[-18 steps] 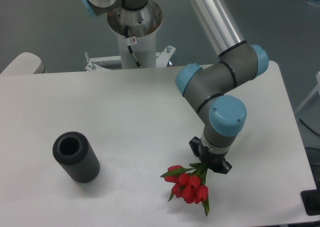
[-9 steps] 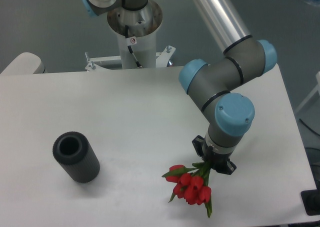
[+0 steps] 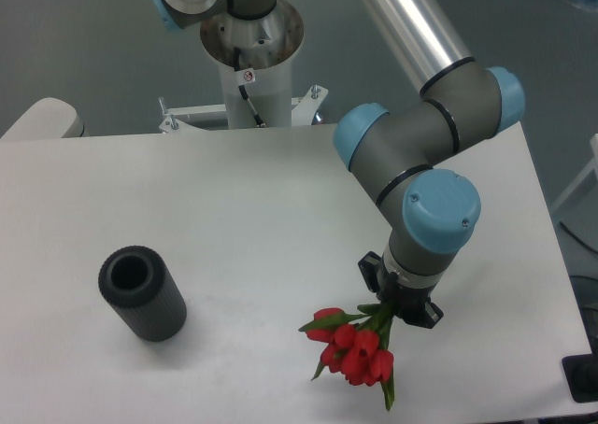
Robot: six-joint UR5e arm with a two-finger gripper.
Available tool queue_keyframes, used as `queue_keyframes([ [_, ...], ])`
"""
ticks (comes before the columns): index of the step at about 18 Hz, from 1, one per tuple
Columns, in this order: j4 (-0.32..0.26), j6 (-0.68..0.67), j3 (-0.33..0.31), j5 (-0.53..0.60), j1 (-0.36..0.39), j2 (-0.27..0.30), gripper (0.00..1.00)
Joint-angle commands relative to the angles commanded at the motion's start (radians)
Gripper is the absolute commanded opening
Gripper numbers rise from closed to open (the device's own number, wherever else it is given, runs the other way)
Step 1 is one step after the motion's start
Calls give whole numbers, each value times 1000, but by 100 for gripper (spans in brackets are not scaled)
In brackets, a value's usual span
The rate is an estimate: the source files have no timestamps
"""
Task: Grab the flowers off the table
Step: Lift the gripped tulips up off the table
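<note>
The flowers [image 3: 355,349], a small bunch of red tulips with green stems and leaves, are near the front right of the white table [image 3: 234,209]. Their stem ends run up into my gripper [image 3: 389,310], which points down from under the blue-capped wrist. The gripper is shut on the stems, and the wrist hides most of its fingers. The red heads hang to the lower left of the gripper, clear of the tabletop.
A black ribbed hollow cylinder [image 3: 143,293] lies on the table at the left. The arm's base column [image 3: 250,60] stands behind the table's back edge. The table's front edge is just below the flowers, and its right edge is near the wrist.
The wrist and gripper have moved a little to the right and up, and the flowers have moved along with the gripper. The black cylinder has not moved.
</note>
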Motion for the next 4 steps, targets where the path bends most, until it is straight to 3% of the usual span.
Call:
queue_keyframes([
  [4, 0, 0, -6, 2, -11, 2, 3],
])
